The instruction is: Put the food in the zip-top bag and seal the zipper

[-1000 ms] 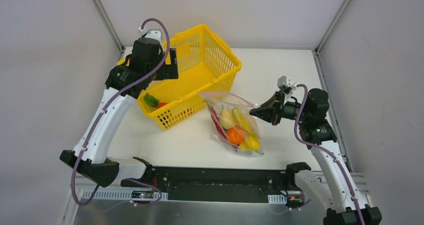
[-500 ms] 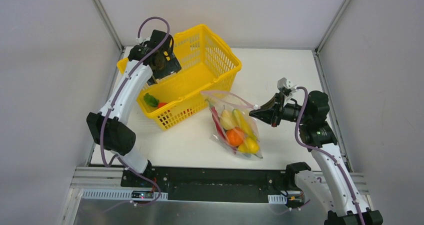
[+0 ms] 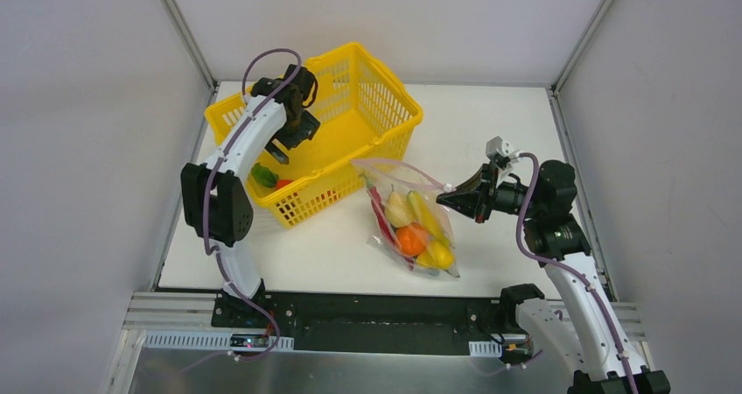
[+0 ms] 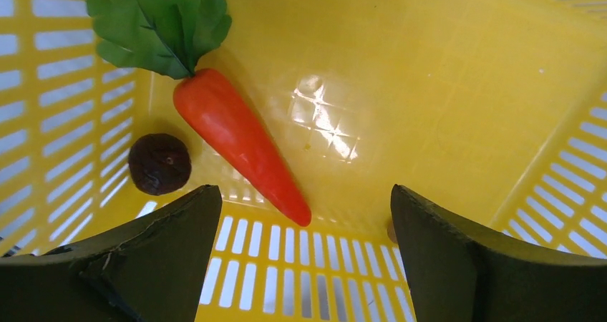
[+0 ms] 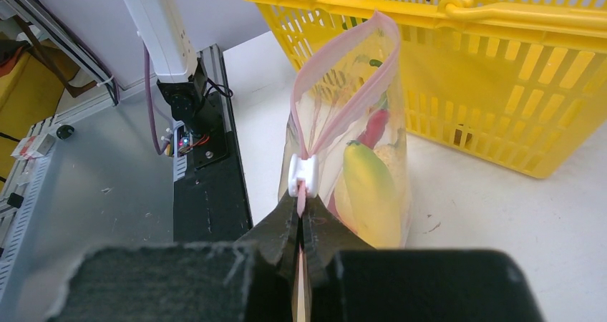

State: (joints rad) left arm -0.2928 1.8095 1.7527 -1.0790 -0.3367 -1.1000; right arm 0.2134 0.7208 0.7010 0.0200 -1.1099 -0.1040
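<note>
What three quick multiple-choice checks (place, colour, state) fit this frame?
1. Where is the carrot?
A. in the basket
B. in the bag
C. held by the right pincer

2. What colour is the zipper?
A. blue
B. pink
C. green

3. What state is the right pincer in?
A. open over the basket
B. open and empty beside the bag
C. shut on the zipper

Answers:
1 A: the left wrist view shows the carrot lying on the yellow basket floor.
2 B: the right wrist view shows a pink strip along the bag's mouth.
3 C: the right pincer's fingers are pressed together on the end of the pink strip, just below the white slider.
</note>
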